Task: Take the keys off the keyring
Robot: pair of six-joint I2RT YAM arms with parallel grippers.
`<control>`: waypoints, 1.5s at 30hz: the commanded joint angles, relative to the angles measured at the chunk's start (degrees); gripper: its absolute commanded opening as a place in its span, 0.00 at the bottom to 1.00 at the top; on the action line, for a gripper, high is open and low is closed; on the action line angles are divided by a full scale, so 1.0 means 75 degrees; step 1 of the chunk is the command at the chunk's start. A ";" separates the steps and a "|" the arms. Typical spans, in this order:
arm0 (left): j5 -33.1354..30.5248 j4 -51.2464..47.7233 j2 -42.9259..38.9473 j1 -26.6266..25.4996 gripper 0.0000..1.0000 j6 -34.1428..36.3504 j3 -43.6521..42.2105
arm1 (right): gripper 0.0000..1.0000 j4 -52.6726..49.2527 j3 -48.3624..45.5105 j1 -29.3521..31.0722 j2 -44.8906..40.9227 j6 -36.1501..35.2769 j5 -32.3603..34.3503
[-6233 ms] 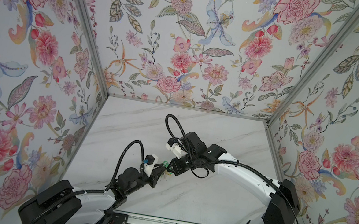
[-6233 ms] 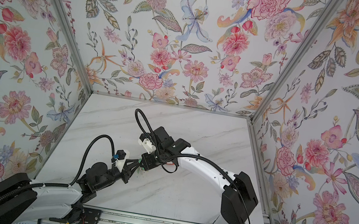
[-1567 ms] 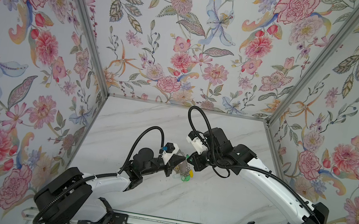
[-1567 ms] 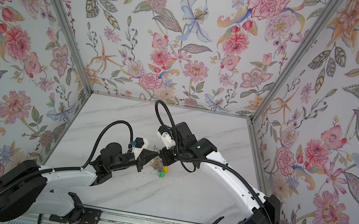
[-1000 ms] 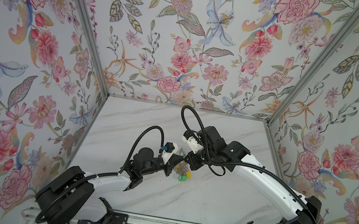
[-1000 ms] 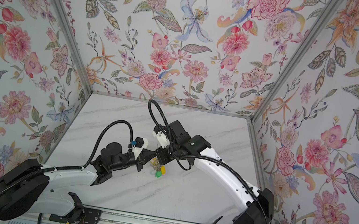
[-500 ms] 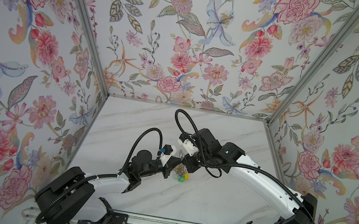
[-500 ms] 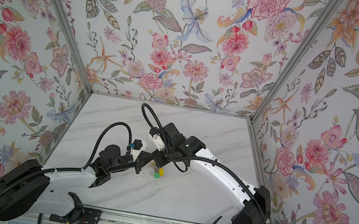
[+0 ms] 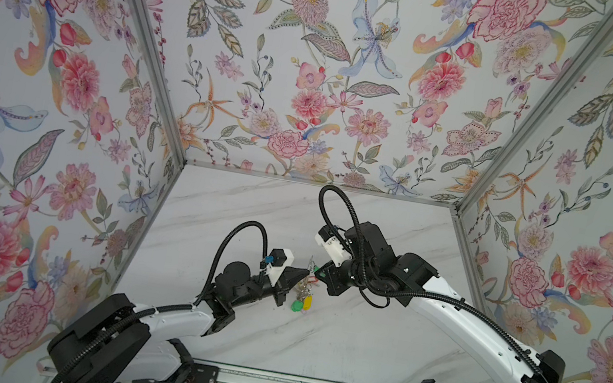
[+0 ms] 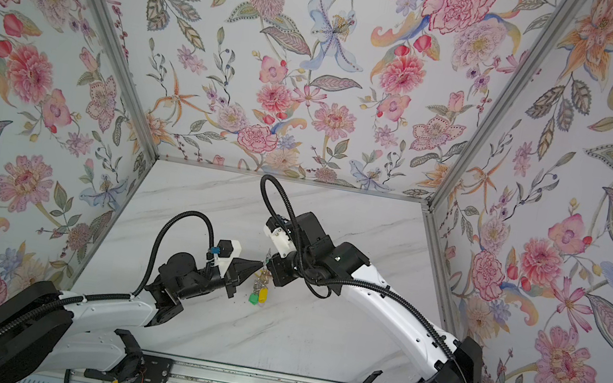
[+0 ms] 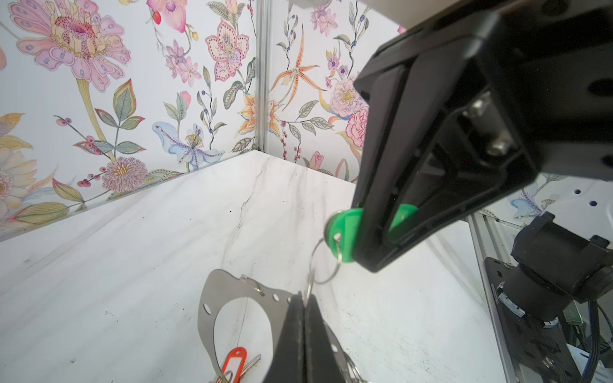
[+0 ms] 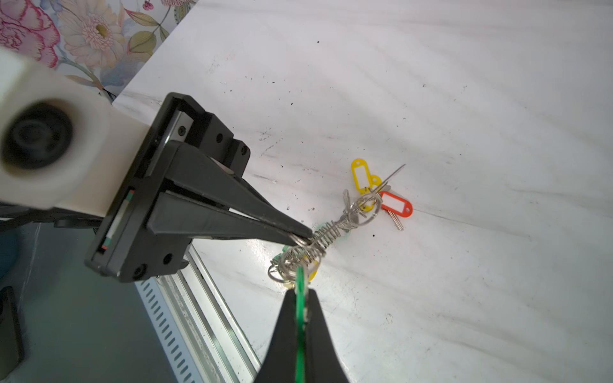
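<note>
Where the arms meet, both top views: left end effector (image 9: pixel 306 273) and right end effector (image 9: pixel 318 274) are tip to tip over the middle of the table (image 9: pixel 355 344), neither left nor right of centre.
Load, top views: keyring (image 10: pixel 261 277) hangs under the tips as a metal tangle. Spare green tag (image 10: pixel 254 299) and yellow tag (image 10: pixel 263 292) are lowest, on the near side. Resting on the table or just clear of it: cannot tell.
Left grip, left wrist view: left end effector (image 11: pixel 303 300) has its jaws pressed together on the rim of the keyring (image 11: pixel 212 308), a flat grey hoop with small holes.
Right grip, left wrist view: right end effector (image 11: pixel 365 257) is clamped on the held green tag (image 11: pixel 343 232). A wire ring (image 11: pixel 323 268) joins that tag to the rim just beside the left tips.
Below hoop, left wrist view: red-orange tag (image 11: pixel 234 359).
Right wrist view: right end effector (image 12: pixel 302 298) is closed flat on the held green tag (image 12: pixel 300 282), seen edge-on. The left end effector (image 12: pixel 300 236) pinches the keyring (image 12: pixel 326 233), also edge-on, with wire rings bunched along it.
Beyond, right wrist view: yellow tag (image 12: pixel 360 174), red-orange tag (image 12: pixel 396 204) and keys (image 12: pixel 396 220), hanging from the far end of the keyring.
</note>
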 commanded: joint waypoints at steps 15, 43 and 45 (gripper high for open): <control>-0.0451 -0.1757 -0.0236 0.0316 0.00 -0.0346 -0.0489 | 0.00 0.1259 -0.0826 -0.1185 -0.1439 0.0143 -0.1015; -0.1521 -0.1542 -0.1375 0.0469 0.00 -0.1142 -0.0594 | 0.00 0.2279 -0.2278 -0.1097 -0.1543 0.0967 -0.1402; -0.1594 -0.1461 -0.1484 0.0469 0.00 -0.1165 -0.0624 | 0.00 0.2380 -0.2385 -0.1039 -0.1516 0.1043 -0.1417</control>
